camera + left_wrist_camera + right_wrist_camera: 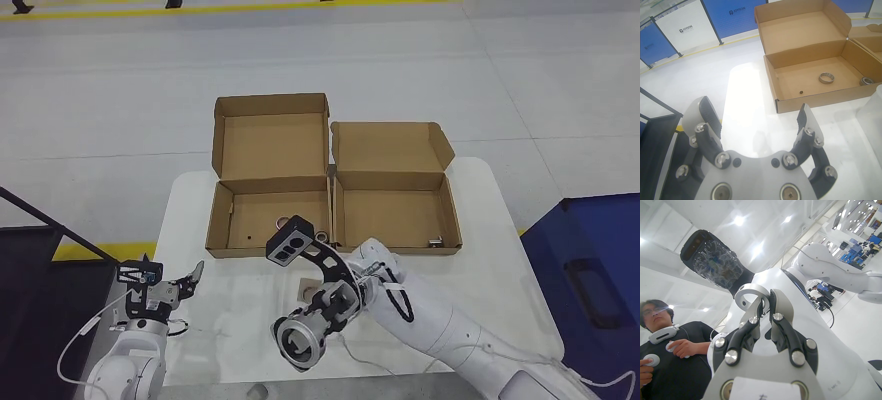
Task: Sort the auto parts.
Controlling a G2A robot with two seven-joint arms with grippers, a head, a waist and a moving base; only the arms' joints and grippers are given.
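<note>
- Here we see the right pincer [765, 303] turned upward, pinching the wall of a silver ring [748, 291] between its tips, one finger inside the ring and one outside.
- The left pincer [754, 102] hangs spread over the counter [745, 85], near an open cardboard box [810, 103] holding another ring [826, 78] and a bearing [866, 81].

There were two open cardboard boxes, the left box [819, 101] and the right box [395, 215], two metal rings, a first ring [826, 77] and a second ring [753, 287], one bearing [866, 81], one small dark piece [801, 92] and one small metal part [436, 241].
</note>
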